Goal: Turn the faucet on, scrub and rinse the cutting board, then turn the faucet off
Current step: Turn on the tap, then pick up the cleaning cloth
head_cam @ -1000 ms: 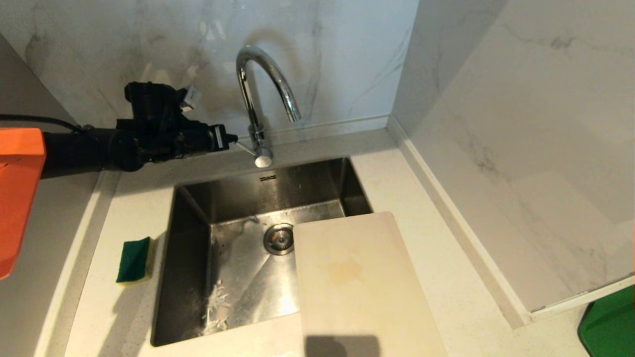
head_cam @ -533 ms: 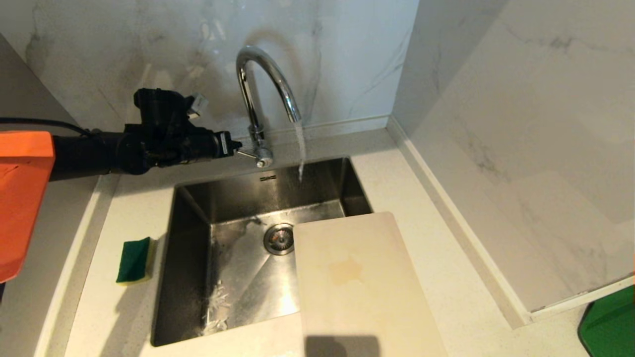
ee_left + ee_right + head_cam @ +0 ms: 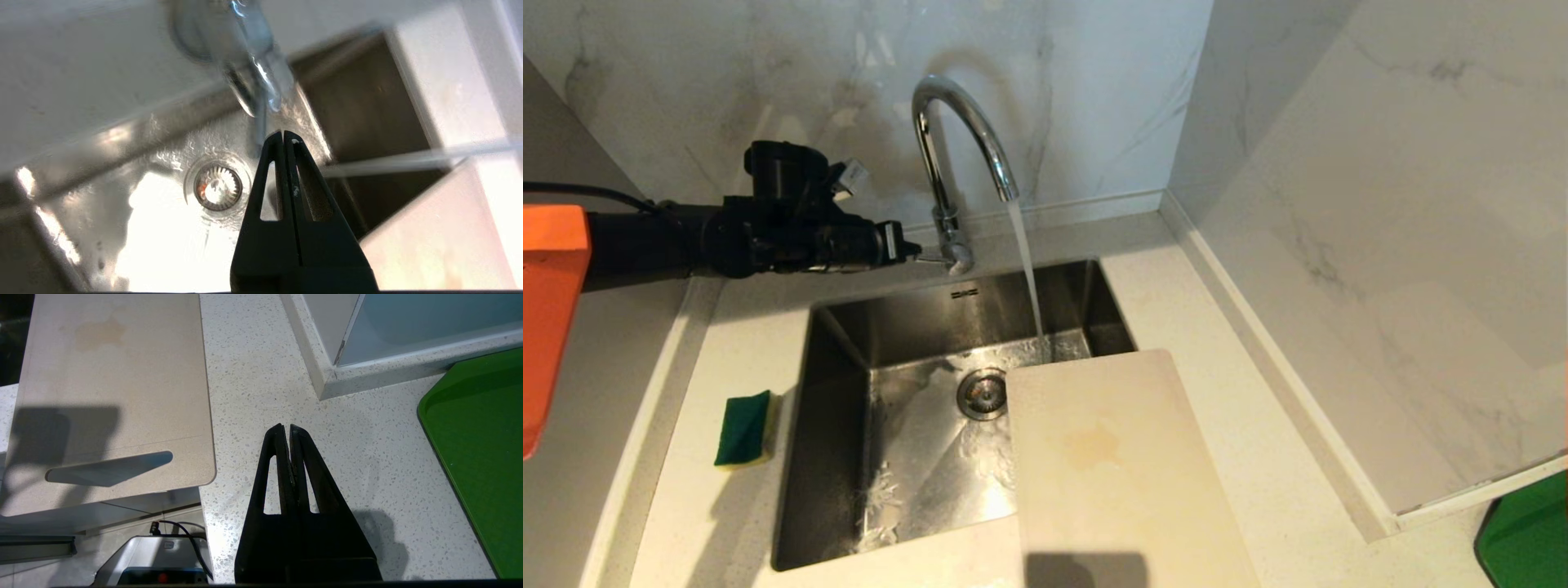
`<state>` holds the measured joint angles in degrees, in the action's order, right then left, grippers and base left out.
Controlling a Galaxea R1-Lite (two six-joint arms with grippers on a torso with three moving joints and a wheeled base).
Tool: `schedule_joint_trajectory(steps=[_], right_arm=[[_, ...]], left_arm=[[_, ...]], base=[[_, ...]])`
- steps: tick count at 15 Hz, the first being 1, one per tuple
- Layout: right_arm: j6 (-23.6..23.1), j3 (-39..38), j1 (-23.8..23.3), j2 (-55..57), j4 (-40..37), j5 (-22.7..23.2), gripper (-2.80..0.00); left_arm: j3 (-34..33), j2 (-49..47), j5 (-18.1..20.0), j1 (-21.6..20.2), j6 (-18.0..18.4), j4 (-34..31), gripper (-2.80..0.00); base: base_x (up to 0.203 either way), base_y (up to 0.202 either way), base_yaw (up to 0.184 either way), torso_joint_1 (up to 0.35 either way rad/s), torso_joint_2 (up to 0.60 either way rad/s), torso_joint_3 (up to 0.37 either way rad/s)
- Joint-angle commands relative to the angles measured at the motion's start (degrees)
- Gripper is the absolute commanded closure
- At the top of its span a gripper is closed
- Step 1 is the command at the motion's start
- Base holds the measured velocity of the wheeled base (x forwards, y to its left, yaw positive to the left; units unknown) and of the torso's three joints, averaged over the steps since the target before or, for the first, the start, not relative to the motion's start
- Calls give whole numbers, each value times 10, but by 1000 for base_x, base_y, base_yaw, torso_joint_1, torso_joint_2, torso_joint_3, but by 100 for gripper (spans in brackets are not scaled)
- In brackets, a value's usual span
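Water now runs in a full stream from the faucet down to the sink floor, where a second ago the spout was dry and half a second ago only a short jet had started; the side lever has swung down toward the sink, still sticking out to the left of the faucet body; the left gripper has followed it a little, rightward and down toward the sink.

Left gripper: fingers pressed together, nothing between them; the closed tip rests against the lever, used as a pusher rather than a clamp, which suits a small rounded knob that would slip out of a pinch.

Right gripper: likewise closed and empty, parked over the countertop just beside the near end of the cutting board, out of the head view.

Cutting board: lies flat, its far end overhanging the right part of the sink, near end with the slot handle on the counter edge; probably staged so rinse water drains into the basin; yellowish stain mid-surface, dry; stream lands just beyond its far edge, not on it.

Sponge: green side up on the counter left of the sink, untouched, within the left arm's reach.

Judgement: turn-on step looks done; scrubbing not yet begun.
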<state>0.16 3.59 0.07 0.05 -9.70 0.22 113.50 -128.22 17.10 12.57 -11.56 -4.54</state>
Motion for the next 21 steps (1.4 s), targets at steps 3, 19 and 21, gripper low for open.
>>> schedule_joint_trajectory(steps=[3, 19, 21], right_arm=[[0, 0, 0, 0, -1, 0, 0], [0, 0, 0, 0, -1, 0, 0], [0, 0, 0, 0, -1, 0, 0]], left_arm=[[0, 40, -35, -3, 9, -4, 0], [-262, 288, -221, -84, 111, -442, 0], [-322, 296, -238, -102, 110, -426, 0]], base=[[0, 0, 0, 0, 0, 0], [0, 0, 0, 0, 0, 0], [0, 0, 0, 0, 0, 0]])
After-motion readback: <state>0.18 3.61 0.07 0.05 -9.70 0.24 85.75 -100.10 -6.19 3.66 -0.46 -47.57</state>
